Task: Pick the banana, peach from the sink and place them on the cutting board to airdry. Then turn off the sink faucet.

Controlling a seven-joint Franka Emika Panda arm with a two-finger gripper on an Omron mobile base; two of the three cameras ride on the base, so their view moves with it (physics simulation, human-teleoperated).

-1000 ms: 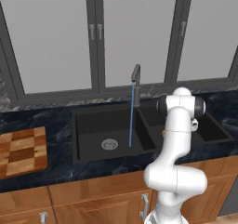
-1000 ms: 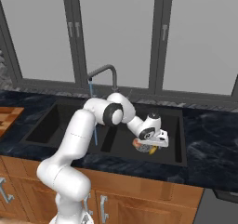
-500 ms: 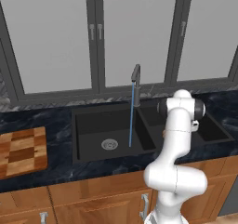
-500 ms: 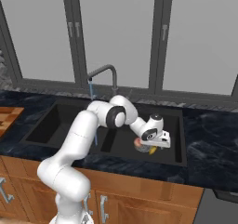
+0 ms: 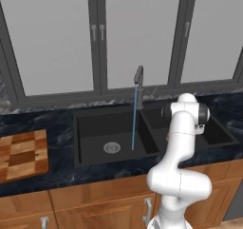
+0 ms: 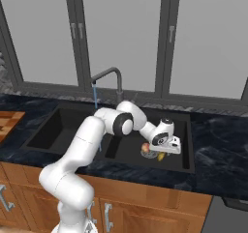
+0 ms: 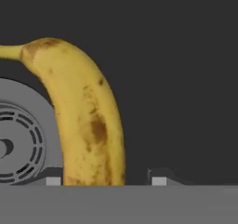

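Gripper low in the right basin of the sink, over the banana.

Banana lies on the black basin floor beside the round silver drain, its lower end between the fingertips; jaws stand apart on either side, contact not discernible. Peach apparently sits just beside the hand. Faucet runs a thin blue stream into the left basin. Cutting board on the counter, well left.

Two rear base views sharing the sink; close hand view.

Matt black sink, checkered wooden cutting board, smooth speckled banana, glossy marbled counter
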